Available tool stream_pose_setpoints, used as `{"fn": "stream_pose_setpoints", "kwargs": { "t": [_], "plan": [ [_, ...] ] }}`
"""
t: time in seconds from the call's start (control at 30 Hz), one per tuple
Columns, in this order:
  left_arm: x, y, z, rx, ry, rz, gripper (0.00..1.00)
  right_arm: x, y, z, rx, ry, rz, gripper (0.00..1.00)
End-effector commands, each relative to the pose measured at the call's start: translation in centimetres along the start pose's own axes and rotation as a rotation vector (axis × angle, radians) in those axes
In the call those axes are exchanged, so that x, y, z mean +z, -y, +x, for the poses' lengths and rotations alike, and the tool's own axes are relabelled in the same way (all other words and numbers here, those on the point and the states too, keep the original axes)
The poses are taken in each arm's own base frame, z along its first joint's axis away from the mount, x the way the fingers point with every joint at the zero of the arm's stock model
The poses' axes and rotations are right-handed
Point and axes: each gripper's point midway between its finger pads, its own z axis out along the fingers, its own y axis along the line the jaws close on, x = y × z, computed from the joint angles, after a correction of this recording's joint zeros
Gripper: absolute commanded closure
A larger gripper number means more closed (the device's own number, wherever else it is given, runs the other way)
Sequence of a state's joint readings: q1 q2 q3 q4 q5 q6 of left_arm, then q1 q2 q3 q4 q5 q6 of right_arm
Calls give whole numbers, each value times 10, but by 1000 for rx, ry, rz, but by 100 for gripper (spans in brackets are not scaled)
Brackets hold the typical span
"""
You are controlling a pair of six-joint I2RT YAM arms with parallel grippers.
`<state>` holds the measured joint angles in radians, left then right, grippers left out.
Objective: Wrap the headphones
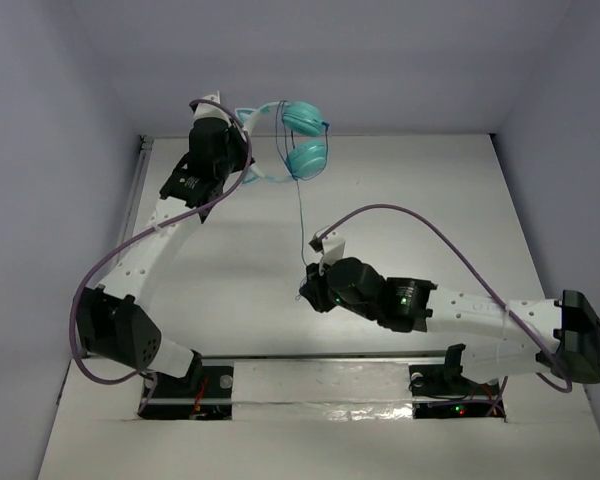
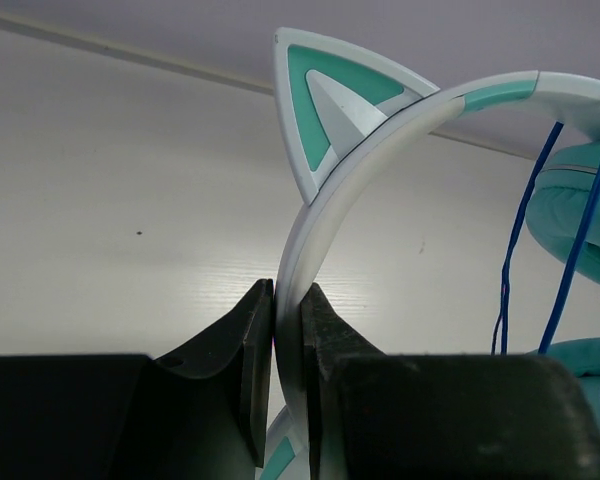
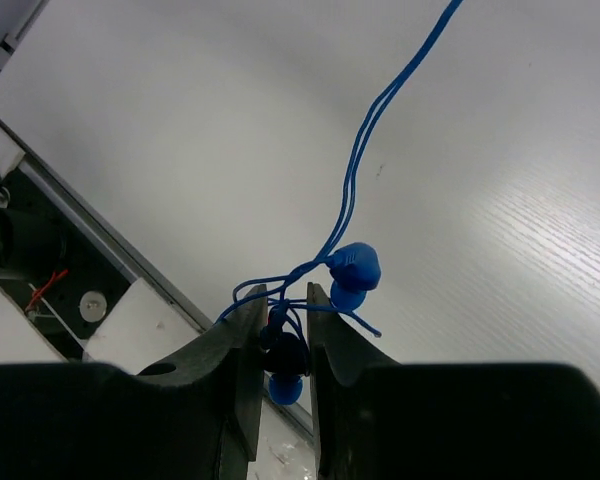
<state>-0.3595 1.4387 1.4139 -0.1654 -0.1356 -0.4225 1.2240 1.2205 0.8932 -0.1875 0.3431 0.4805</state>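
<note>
Now, with the left gripper (image 2: 288,305) clamped on the headband (image 2: 380,150), the headphones (image 1: 306,156) hung near the bench's (image 1: 430,200) far edge and the right gripper (image 3: 285,312) pinched the cord's (image 3: 352,190) bunched end, so the wrap needed that cord kept lightly taut while looping round the headband.

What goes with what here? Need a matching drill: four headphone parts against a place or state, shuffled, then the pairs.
Parts:
1. headband
2. cord
3. earcups
4. cat ear

Place or state:
A. bunched end pinched in the right jaws
B. teal, near the back wall in the top view
C. clamped in the left jaws
D. sticking up above the left jaws

Pairs: 1-C, 2-A, 3-B, 4-D
</note>
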Motion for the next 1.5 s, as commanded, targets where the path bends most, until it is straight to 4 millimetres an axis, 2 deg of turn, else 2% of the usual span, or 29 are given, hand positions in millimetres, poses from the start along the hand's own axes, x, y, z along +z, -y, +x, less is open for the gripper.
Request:
{"fn": "stream_pose_setpoints", "kwargs": {
  "t": [0.0, 0.03, 0.07, 0.1, 0.13, 0.17, 0.2, 0.27, 0.3, 0.37, 0.4, 0.47, 0.5, 0.53, 0.6, 0.83, 1.0, 1.03, 1.13, 1.27, 1.47],
  "plan": [
    [8, -5, -17, -61, 126, -19, 100, -11, -5, -23, -65, 19, 68, 100],
    [11, -6, -6, -55, 106, -29, 100, -15, -14, -33, -85, 30, 56, 100],
    [13, -12, 1, -51, 95, -46, 100, -14, -14, -37, -98, 30, 68, 100],
    [17, -18, 11, -52, 89, -61, 100, -13, -14, -31, -131, -4, 82, 100],
    [17, -16, 21, -48, 72, -56, 100, -15, -17, -42, -146, 10, 85, 100],
    [16, -11, 30, -43, 60, -46, 100, -14, -14, -47, -159, 16, 107, 100],
    [17, -16, 44, -33, 46, -64, 100, -15, -13, -49, -176, 17, 119, 100],
    [11, -5, 62, -13, 21, -40, 100, -16, -8, -64, -206, 45, 174, 100],
    [9, -10, 75, 2, 8, -63, 100, -17, -5, -69, -219, 53, 198, 100],
    [1, -7, 84, 10, 3, -52, 100, -19, -4, -85, -244, 94, 221, 100],
    [-2, -6, 101, 21, -30, -37, 100, -20, -5, -92, -245, 117, 224, 100],
    [-10, -3, 109, 24, -37, -18, 100, -21, -5, -102, -258, 150, 242, 100],
    [-14, -2, 124, 41, -69, -8, 100, -20, -7, -109, -251, 177, 242, 100],
    [-17, 0, 120, 37, -61, 2, 100, -21, -6, -112, -261, 188, 250, 100],
    [-23, -3, 140, 53, -106, 19, 100, -18, -5, -118, -263, 211, 271, 100],
    [-48, 4, 159, 52, -166, 109, 100, -10, 1, -125, -272, 275, 333, 100],
    [-61, 10, 180, 100, -229, 144, 100, -8, 12, -144, -257, 328, 378, 100],
    [-63, 8, 183, 101, -233, 143, 100, -7, 21, -150, -255, 337, 402, 100],
    [-66, 8, 193, 118, -256, 147, 100, -4, 19, -157, -252, 348, 374, 100],
    [-68, 9, 206, 123, -288, 165, 100, 3, 29, -164, -254, 349, 397, 100],
    [-78, 16, 213, 109, -310, 230, 100, 8, 67, -172, -225, 347, 463, 100]
  ]
}}
